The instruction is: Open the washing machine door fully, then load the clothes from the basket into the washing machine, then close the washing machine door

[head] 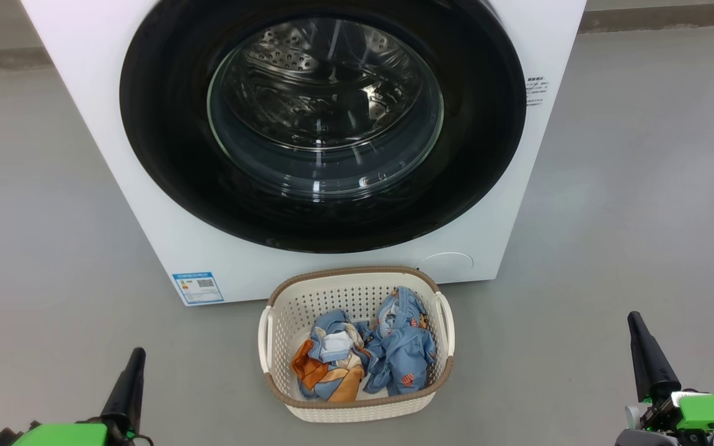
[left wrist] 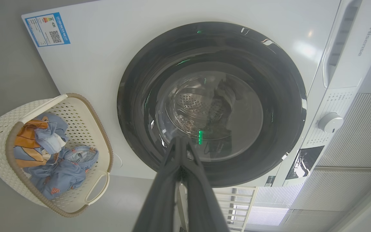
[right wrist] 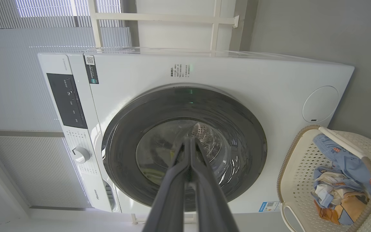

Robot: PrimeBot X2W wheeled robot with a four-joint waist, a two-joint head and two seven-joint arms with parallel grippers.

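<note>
My left pincer sat low at the lower left of the head view. Its two dark fingers were pressed together into one point aimed up the frame, gripping nothing. My right pincer mirrored it at the lower right, likewise clenched on nothing. In each wrist view my fingers rose from the bottom edge as a single closed wedge, the tip lying over the glass of the door.

Between the two pincers, at lower centre on the grey floor, stood the basket. The clothes lay heaped inside it, light blue cloth with orange and white parts. Just behind the basket stood the washing machine. Its door lay closed flat against the front, and the steel drum showed through the glass.

A blue label with a square code and coloured bars sat at the machine's lower left corner, its print too small to read. A round cover was at the lower right. At the upper right of the left wrist view, the brand name read "Hisense", with a white knob below it. At the left of the right wrist view were a dark control panel and a dark sticker with a code, their writing unreadable.
</note>
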